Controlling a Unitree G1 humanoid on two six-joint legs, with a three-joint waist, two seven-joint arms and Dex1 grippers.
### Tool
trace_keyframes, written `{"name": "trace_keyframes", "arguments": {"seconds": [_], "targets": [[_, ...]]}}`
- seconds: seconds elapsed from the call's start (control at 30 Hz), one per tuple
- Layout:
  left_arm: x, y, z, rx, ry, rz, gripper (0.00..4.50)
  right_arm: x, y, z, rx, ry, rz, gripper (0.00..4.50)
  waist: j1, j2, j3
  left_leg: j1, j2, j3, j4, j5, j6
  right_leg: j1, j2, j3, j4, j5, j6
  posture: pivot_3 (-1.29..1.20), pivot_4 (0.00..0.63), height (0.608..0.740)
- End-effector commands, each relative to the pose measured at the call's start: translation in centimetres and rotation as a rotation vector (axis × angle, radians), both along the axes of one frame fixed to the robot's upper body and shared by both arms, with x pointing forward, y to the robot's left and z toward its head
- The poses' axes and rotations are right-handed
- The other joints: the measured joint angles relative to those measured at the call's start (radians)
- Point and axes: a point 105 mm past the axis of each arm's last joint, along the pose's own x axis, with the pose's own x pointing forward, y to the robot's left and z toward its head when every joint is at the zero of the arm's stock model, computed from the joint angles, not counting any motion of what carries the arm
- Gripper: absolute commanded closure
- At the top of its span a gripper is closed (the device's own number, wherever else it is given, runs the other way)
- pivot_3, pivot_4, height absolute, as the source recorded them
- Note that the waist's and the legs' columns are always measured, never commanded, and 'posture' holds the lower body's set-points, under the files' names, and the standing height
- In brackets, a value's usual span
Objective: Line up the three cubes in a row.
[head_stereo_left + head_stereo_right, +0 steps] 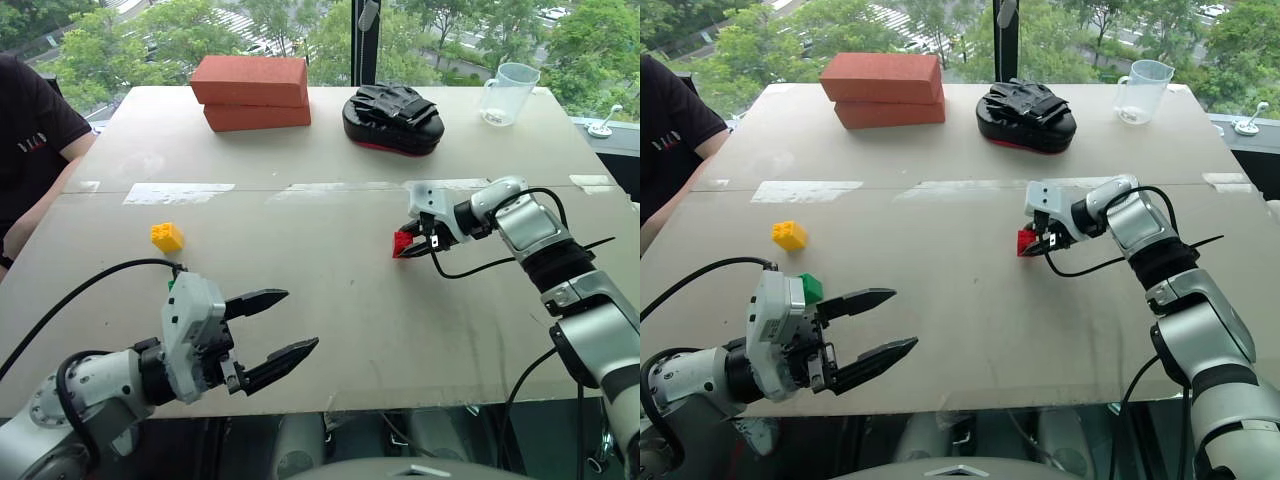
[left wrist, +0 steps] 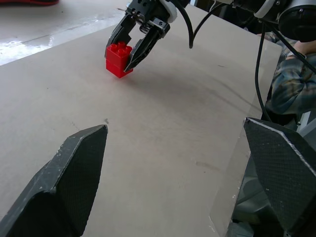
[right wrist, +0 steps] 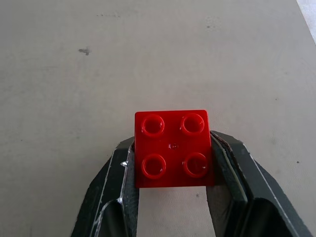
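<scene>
My right gripper (image 1: 408,246) is clamped on the red cube (image 3: 173,148), low over the table (image 1: 340,300). I should set it level beside the green cube (image 1: 811,288) and the yellow cube (image 1: 167,237); my left gripper (image 1: 283,327) is wide apart.

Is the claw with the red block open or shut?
Shut on it. The right claw has a black finger pressed against each side of the red block, studs up, on the table.

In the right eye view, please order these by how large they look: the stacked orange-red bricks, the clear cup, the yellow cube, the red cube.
1. Stacked orange-red bricks
2. Clear cup
3. Yellow cube and red cube: they look alike, and the right gripper covers part of the red one, so no ranking.
</scene>
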Motion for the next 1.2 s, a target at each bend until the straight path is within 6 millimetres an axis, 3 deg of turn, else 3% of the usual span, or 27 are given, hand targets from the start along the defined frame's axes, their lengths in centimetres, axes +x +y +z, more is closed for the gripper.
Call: {"name": "trace_keyframes", "arguments": {"seconds": [0.03, 0.63, 0.67, 0.7, 0.73, 0.8, 0.87, 1.03, 1.2], "targets": [[0.0, 0.2, 0.8, 0.012, -0.058, -0.006, 0.00, 0.0, 0.1, 1.2, 0.015, -0.038, 0.039, 3.20, 0.000, 0.000, 0.000, 0.000, 0.000, 0.000, 0.000, 0.000, 0.000, 0.000, 0.000, 0.000, 0.000, 0.000, 0.000, 0.00, 0.150, 0.740], [0.1, 1.2, 0.9, 0.041, -0.076, 0.014, 0.00, -0.2, 1.1, 0.3, 0.016, -0.018, 0.099, 3.20, -0.001, 0.000, 0.000, 0.000, 0.000, 0.001, 0.000, 0.000, 0.000, 0.000, 0.000, -0.001, 0.000, 0.000, 0.000, 0.00, 0.150, 0.740], [0.1, 1.3, 0.9, 0.042, -0.077, 0.015, 0.00, -0.2, 1.1, 0.3, 0.020, -0.009, 0.099, 2.18, -0.001, 0.000, 0.000, 0.000, 0.000, 0.001, 0.000, 0.000, 0.000, 0.000, 0.000, -0.001, 0.000, 0.000, 0.000, 0.00, 0.150, 0.740], [0.1, 1.3, 0.9, 0.043, -0.077, 0.015, 0.00, -0.2, 1.1, 0.3, 0.023, -0.003, 0.099, 1.71, -0.001, 0.000, 0.000, 0.000, 0.000, 0.000, 0.000, 0.000, 0.000, 0.000, 0.000, -0.001, 0.000, 0.000, 0.000, 0.00, 0.150, 0.740], [0.1, 1.3, 0.9, 0.043, -0.076, 0.016, 0.00, -0.2, 1.2, 0.2, 0.023, -0.002, 0.099, 1.71, -0.001, 0.000, 0.000, 0.000, 0.000, 0.000, 0.000, 0.000, 0.000, 0.000, 0.000, -0.001, 0.000, 0.000, 0.000, 0.00, 0.150, 0.740], [0.1, 1.4, 0.9, 0.044, -0.075, 0.021, 0.00, -0.1, 1.3, 0.2, 0.038, -0.006, 0.096, 0.71, -0.001, 0.000, 0.000, 0.000, 0.000, 0.000, 0.000, 0.000, 0.000, 0.000, 0.000, -0.001, 0.000, 0.000, 0.000, 0.00, 0.150, 0.740], [0.1, 1.7, 0.8, 0.034, -0.072, 0.045, 0.00, 0.0, 1.2, 0.3, 0.051, -0.025, 0.093, 0.03, -0.001, 0.000, 0.000, 0.000, 0.000, 0.000, 0.000, 0.000, 0.000, 0.000, 0.000, -0.001, 0.001, 0.000, 0.000, 0.00, 0.150, 0.740], [0.7, 3.7, 0.1, -0.018, -0.049, 0.206, 0.00, -0.7, 1.2, 1.7, 0.123, -0.067, 0.135, 0.03, -0.001, 0.000, 0.000, 0.000, 0.000, 0.001, 0.000, 0.000, 0.000, 0.000, 0.000, 0.000, 0.000, 0.000, 0.000, 0.00, 0.150, 0.740], [2.9, 9.1, -0.9, 0.001, -0.085, 0.640, 0.00, -3.4, 1.1, 5.0, 0.314, -0.111, 0.195, 0.03, 0.005, 0.000, 0.000, 0.000, 0.000, -0.001, 0.000, 0.000, 0.000, 0.000, -0.002, 0.000, 0.001, 0.000, 0.000, 0.00, 0.150, 0.740]]}}
